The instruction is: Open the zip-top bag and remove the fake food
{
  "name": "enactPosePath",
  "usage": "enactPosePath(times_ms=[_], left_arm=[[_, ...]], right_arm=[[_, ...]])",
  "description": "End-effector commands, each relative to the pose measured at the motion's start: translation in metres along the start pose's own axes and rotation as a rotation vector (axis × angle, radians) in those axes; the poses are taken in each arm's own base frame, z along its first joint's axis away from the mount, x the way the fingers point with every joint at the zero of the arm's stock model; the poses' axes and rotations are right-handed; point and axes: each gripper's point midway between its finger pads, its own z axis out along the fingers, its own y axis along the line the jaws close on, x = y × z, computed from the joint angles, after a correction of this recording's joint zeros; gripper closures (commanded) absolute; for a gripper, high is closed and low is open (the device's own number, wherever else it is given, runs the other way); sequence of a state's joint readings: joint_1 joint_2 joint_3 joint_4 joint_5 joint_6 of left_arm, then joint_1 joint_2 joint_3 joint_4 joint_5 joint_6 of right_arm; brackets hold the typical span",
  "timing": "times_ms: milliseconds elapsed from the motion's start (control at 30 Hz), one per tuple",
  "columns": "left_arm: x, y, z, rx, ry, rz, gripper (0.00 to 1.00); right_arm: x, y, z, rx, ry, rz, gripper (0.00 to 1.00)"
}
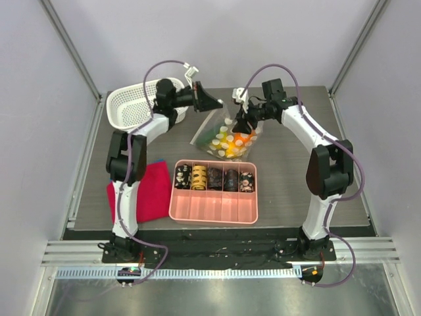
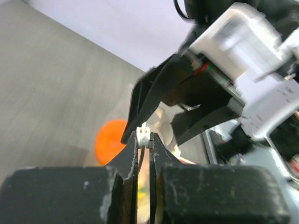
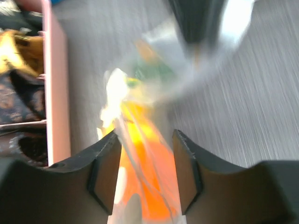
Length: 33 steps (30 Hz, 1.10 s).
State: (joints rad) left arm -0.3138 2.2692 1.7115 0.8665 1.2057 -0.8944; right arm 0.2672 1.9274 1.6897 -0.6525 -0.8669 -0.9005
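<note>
The clear zip-top bag [image 1: 212, 126] is held up over the table's middle with the fake food [image 1: 227, 139] inside, orange, yellow and green pieces. My left gripper [image 1: 216, 104] is at the bag's far left corner. In the left wrist view it [image 2: 145, 138] is shut on the bag's small white slider [image 2: 144, 133], with an orange piece [image 2: 111, 142] behind. My right gripper [image 1: 241, 126] is over the bag's right side. In the right wrist view it [image 3: 145, 144] is open, and the bag [image 3: 159, 88] with orange food [image 3: 149, 186] passes between its fingers.
A white lattice basket [image 1: 135, 107] stands at the back left. A pink tray [image 1: 214, 207] with several dark patterned cylinders [image 1: 214, 178] sits just in front of the bag, its wall showing in the right wrist view [image 3: 56, 93]. A red cloth [image 1: 154, 191] lies front left.
</note>
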Motion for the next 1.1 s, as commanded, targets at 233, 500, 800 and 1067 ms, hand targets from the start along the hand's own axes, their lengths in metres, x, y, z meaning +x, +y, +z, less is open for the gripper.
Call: enactPosePath(times_ms=[233,500,800,1067], left_arm=[[-0.053,-0.050,-0.012,-0.225,-0.016,0.236,1.00],[-0.037,-0.058,-0.001,-0.226,0.066,0.265,1.00],[-0.039,-0.066,0.000,-0.213,0.064,0.279,1.00],[-0.042,-0.079,-0.001,-0.187,0.056,0.299,1.00]], right_arm=[[-0.083,-0.026,-0.033,0.275,-0.274,0.091,0.25],[-0.110,-0.024,-0.038,0.236,-0.350,0.036,0.21],[-0.127,-0.019,-0.021,0.148,-0.403,0.027,0.39],[-0.128,-0.009,-0.015,0.114,-0.398,-0.004,0.43]])
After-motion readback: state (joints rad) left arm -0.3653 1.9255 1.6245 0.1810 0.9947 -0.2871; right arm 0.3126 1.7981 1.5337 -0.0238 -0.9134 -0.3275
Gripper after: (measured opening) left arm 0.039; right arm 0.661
